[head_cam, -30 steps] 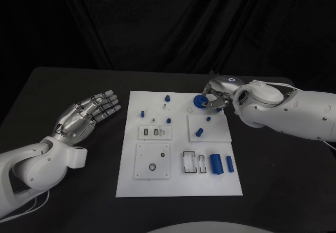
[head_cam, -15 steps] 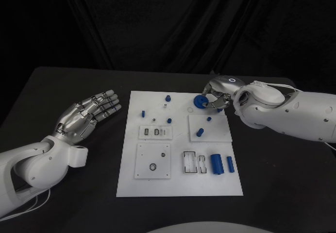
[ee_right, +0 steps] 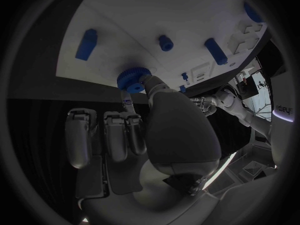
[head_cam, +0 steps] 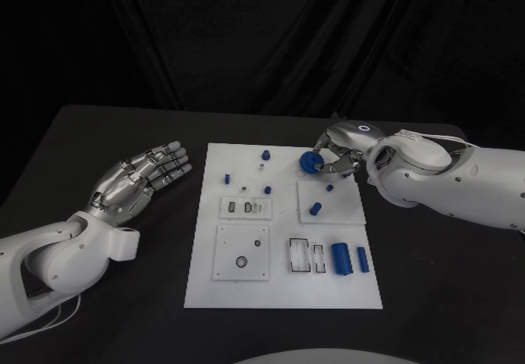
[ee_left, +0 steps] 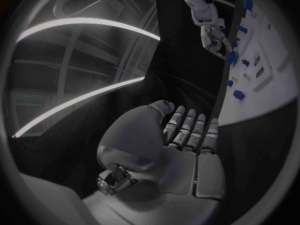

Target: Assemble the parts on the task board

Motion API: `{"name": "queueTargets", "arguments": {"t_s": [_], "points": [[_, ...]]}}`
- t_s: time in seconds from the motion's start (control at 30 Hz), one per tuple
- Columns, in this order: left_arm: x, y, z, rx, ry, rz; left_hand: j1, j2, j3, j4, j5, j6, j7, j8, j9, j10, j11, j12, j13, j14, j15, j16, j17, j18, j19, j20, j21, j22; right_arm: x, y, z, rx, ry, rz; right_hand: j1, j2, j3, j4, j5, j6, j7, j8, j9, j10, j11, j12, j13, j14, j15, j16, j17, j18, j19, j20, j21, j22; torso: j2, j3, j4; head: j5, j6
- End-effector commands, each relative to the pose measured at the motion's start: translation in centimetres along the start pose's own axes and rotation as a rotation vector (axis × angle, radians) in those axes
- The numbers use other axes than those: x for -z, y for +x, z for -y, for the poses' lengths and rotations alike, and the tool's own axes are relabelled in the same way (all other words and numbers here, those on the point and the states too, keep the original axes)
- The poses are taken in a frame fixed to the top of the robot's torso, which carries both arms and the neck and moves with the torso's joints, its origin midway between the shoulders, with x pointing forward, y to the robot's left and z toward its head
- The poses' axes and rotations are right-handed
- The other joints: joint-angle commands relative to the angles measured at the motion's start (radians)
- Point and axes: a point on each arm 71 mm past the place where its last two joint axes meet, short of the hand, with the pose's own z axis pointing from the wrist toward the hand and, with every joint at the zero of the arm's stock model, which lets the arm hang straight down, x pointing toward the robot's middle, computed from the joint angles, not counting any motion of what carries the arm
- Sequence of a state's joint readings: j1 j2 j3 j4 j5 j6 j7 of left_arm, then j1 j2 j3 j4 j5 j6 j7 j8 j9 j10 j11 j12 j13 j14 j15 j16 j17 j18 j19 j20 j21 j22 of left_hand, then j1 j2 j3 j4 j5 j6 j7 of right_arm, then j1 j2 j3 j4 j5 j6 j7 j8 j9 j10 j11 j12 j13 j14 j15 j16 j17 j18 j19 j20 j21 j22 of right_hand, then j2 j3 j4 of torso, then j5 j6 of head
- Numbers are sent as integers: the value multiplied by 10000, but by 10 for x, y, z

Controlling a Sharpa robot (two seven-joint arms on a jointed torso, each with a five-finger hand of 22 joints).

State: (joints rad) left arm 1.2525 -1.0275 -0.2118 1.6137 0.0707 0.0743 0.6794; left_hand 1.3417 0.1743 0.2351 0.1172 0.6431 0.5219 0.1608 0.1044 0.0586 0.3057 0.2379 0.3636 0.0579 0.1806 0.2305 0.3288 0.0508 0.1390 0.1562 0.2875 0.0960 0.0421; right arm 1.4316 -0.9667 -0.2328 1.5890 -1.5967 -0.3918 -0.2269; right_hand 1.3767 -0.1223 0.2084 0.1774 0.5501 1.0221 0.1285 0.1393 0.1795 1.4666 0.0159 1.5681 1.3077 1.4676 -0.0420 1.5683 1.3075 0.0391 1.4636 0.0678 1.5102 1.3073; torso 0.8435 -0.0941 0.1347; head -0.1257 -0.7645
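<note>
Task board: loose blue cylinders lying at near right corner, unseated; small blue pegs standing mid-board. Beside board's left edge: left hand, palm up, fingers straight, holding nothing. At far right edge: right hand, fingertips closed on blue gear at the board, whether it rests on anything unclear; assembly judged early, most parts outstanding.

We can see just part of the blue gear in the upper middle of the head view, because the fingers of the right hand cover its right side. The hand holds the gear at the board, but we cannot tell whether it sits on anything. The left arm is cut off at the lower left edge. The tiny parts in the middle of the white board are too small to make out.
</note>
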Motion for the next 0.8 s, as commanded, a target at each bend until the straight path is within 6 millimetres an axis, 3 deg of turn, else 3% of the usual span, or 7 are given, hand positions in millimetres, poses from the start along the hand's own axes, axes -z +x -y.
{"name": "queueTargets", "arguments": {"t_s": [0.03,0.27,0.6,0.8], "points": [[0,2,13,74,1851,-185,-107,0,59,12,7,-23,414,2,-2,20,28,17,4,-13,35,55,4,-131,58,44,31,5,-3,-4,-14,-155,-385,326,-76,-10,11,77,1,338,-442,708,1387,1042,-23,27,2631,1032,-55,25,2633,-178,550,-45,50,2117,-4,-14,-16,9,-3],[-2,3,12,96,1823,-222,-107,0,59,12,7,-23,414,2,-2,20,28,17,4,-13,35,55,4,-131,58,44,31,5,-10,-4,-35,-289,-929,278,-95,-3,37,80,-110,322,-443,715,1434,1042,-22,27,2631,1032,-52,25,2633,-184,567,-40,66,2135,2,-15,3,22,10],[-3,3,11,110,1804,-254,-111,-1,68,11,4,-30,416,1,-3,15,31,13,3,-7,40,65,5,-132,59,46,31,5,-24,0,-56,-278,-1449,102,-94,15,81,65,-264,255,-433,696,1484,1042,-17,27,2631,1032,-48,25,2633,-186,575,-35,71,2143,21,5,43,-61,-18],[-3,3,11,105,1795,-249,-117,0,79,10,-1,-33,418,-1,-3,13,33,13,3,0,47,77,7,-135,68,49,37,8,-32,1,-61,-219,-1582,70,-89,26,113,48,-387,206,-419,678,1519,1042,-4,27,2631,1032,-38,25,2633,-179,556,-28,48,2126,14,-7,19,22,-57]]}}
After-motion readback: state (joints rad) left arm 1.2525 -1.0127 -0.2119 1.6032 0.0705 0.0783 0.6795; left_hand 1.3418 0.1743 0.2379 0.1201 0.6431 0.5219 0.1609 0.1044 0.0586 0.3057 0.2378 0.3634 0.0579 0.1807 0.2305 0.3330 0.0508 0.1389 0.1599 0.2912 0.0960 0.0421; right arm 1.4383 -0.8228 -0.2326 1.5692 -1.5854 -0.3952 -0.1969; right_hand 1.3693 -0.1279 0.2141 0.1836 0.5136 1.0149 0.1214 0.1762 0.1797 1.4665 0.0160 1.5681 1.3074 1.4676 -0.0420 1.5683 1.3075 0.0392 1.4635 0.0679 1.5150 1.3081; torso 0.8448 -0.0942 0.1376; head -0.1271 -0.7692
